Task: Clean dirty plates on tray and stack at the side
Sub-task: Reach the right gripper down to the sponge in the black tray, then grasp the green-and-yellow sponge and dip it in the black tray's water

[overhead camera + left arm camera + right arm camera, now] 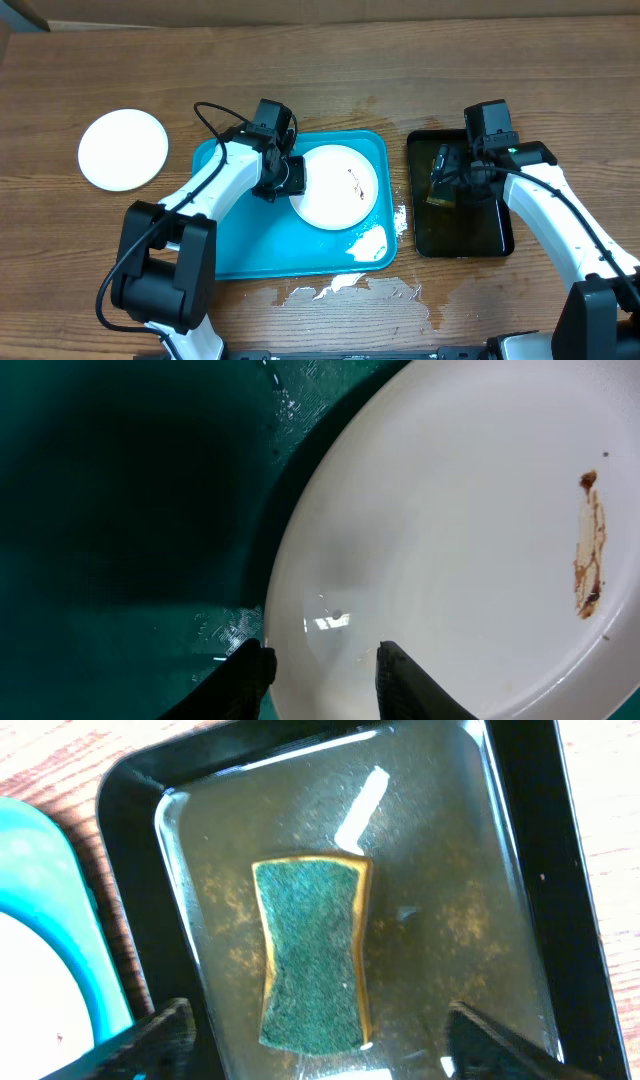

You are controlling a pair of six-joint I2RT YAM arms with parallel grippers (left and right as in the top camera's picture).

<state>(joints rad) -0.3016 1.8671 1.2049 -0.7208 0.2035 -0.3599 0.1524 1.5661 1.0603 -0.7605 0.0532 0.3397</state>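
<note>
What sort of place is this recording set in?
Probably a lab bench staged as a dishwashing station: a wooden table, a teal tray holding a smeared white plate, and a black tray holding clear liquid and a sponge.

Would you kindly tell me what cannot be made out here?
- Overhead: the left end effector covers its own contact with the plate; grip unclear.
- Left wrist: the plate runs past the right frame edge.
- Right wrist: the sponge hides its own underside; the black tray is cut off below.
</note>
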